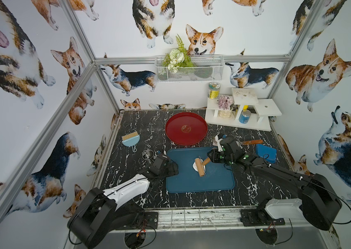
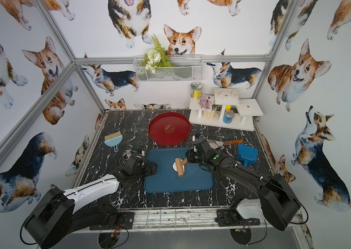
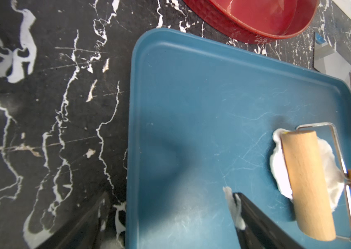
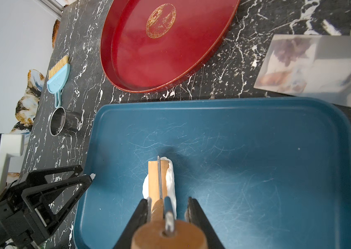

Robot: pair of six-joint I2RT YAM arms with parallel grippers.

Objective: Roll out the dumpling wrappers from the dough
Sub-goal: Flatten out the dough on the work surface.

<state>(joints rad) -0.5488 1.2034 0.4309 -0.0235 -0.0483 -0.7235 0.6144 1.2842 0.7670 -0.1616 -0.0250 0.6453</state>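
Note:
The dough (image 1: 194, 166) (image 3: 277, 159) is a flattened white lump on the blue tray (image 1: 213, 183) (image 4: 256, 140). A wooden roller (image 1: 200, 167) (image 3: 308, 183) (image 4: 153, 181) lies across it and hides its middle. My right gripper (image 1: 210, 158) (image 4: 167, 201) is shut on the roller's wooden handle, at the tray's right side. My left gripper (image 1: 173, 167) (image 3: 170, 198) is open and empty over the tray's left edge. Bits of dough stick to one of its fingers (image 3: 235, 207). No dumpling wrappers show in any view.
A red round plate (image 1: 185, 128) lies behind the tray. To the left are a metal ring cutter (image 1: 148, 154) and a small brush. On the right lie a wooden-handled scraper (image 1: 253, 142) and a blue scoop (image 1: 266, 152). A white shelf (image 1: 239, 112) stands at the back right.

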